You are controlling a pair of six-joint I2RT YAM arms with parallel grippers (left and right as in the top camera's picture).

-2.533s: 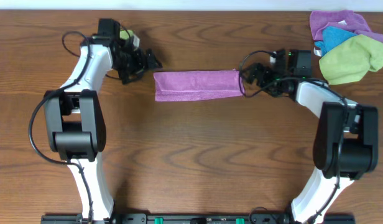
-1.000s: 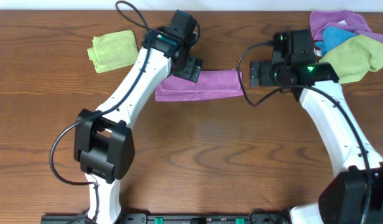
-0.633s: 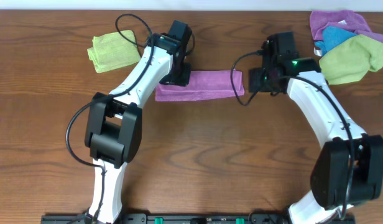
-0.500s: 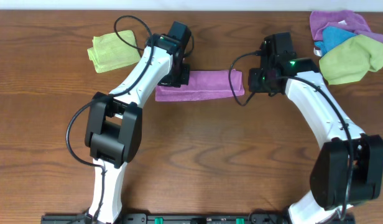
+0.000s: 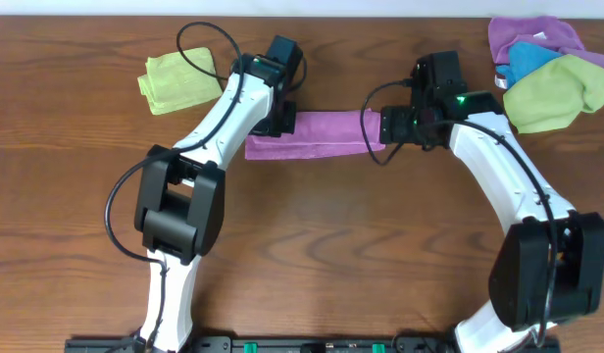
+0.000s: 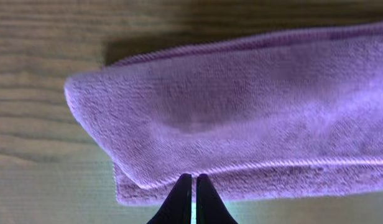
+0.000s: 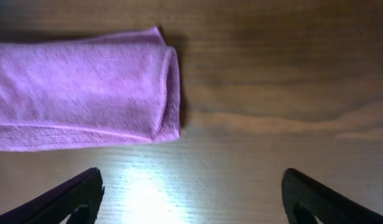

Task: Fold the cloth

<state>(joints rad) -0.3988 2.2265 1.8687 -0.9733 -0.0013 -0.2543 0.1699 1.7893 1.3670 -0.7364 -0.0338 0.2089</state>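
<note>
1. Overhead view
   - The magenta-purple terry cloth (image 5: 322, 133) lies folded into a long, narrow band on the brown wooden table (image 5: 312, 235).
   - The left gripper (image 5: 282, 120) sits over the cloth's left end. From this view I cannot tell how its jaws stand.
   - The right gripper (image 5: 390, 126) is just off the cloth's right end.
   - A lime-green folded cloth (image 5: 176, 80) lies beyond the band's left end, well apart from it and further towards the table's far edge.
   - A heap of purple, blue and lime-green cloths (image 5: 547, 64) lies well beyond the band's right end.

2. Left wrist view
   - The magenta-purple terry cloth (image 6: 241, 118) fills most of the picture, with its rounded folded end pointing left.
   - A lower layer shows as a thin lip beneath the near hem.
   - The left gripper (image 6: 193, 186) is clenched. Its two dark fingertips are pressed together and hover above that near hem.
   - I cannot tell whether any fabric is caught between the tips.

3. Right wrist view
   - The end of the magenta-purple terry cloth (image 7: 86, 93) lies in the upper left.
   - The right gripper (image 7: 193, 183) is released. Its dark fingers (image 7: 79, 193) stand wide apart, with only bare wood between them.
   - The fingers are clear of the cloth.
</note>
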